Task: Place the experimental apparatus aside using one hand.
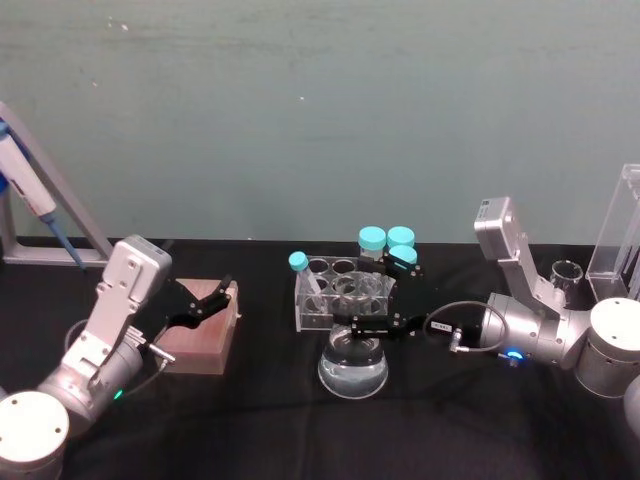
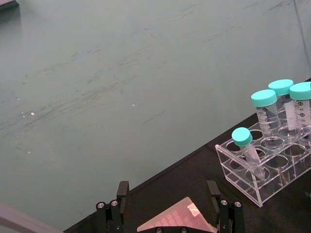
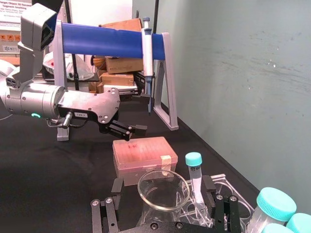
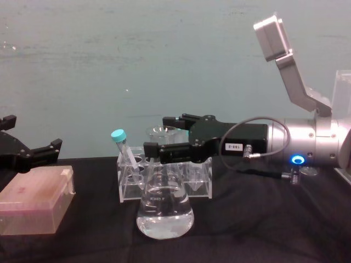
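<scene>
While right gripper (image 4: 159, 135) flanks it, flask (image 4: 164, 212) upright — neck up

Graduation figures "40" and "30" are printed beside scale marks on the clear wall of one large teal-capped tube (image 2: 300, 116) in the rack (image 2: 252, 180). The white label (image 4: 233, 147) on the body of the right tool (image 4: 156, 136) carries dark characters, too small to read. The poster (image 3: 10, 19) in the room behind has illegible print.
</scene>
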You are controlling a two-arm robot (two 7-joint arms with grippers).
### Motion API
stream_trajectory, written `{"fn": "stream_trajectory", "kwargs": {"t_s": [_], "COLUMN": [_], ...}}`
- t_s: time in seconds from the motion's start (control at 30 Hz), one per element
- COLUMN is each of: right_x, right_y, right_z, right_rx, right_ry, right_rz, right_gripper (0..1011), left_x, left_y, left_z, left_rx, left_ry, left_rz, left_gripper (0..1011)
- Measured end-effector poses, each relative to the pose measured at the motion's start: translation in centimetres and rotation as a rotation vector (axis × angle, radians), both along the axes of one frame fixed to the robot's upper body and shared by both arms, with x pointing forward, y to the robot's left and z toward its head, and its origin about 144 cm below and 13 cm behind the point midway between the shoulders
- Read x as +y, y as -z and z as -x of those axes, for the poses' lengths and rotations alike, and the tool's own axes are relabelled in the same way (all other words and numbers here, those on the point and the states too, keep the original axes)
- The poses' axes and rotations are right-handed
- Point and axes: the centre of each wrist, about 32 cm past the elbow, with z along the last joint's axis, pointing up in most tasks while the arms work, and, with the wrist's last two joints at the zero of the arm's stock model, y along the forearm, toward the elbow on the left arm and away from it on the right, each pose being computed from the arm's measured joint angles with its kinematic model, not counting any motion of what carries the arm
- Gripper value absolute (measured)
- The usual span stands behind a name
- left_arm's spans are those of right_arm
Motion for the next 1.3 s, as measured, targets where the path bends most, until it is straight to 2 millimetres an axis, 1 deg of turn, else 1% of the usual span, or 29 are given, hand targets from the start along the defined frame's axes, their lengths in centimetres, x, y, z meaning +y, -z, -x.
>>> {"fn": "stream_trajectory", "kwargs": {"t_s": [1.3], "right_x": [0.7], "right_y": [0.9], "right_z": [-0.46], "right_rx": [0.021], "right_ry": [-0.004], "right_rz": [0.011], "right_gripper": [1003], "left_x": [0.0], "left_y": [0.0], "left_z": [0.0], "left_rx": [0.0], "left_ry": [0.0], "left_rz": [0.0], "left_gripper": [1000]}}
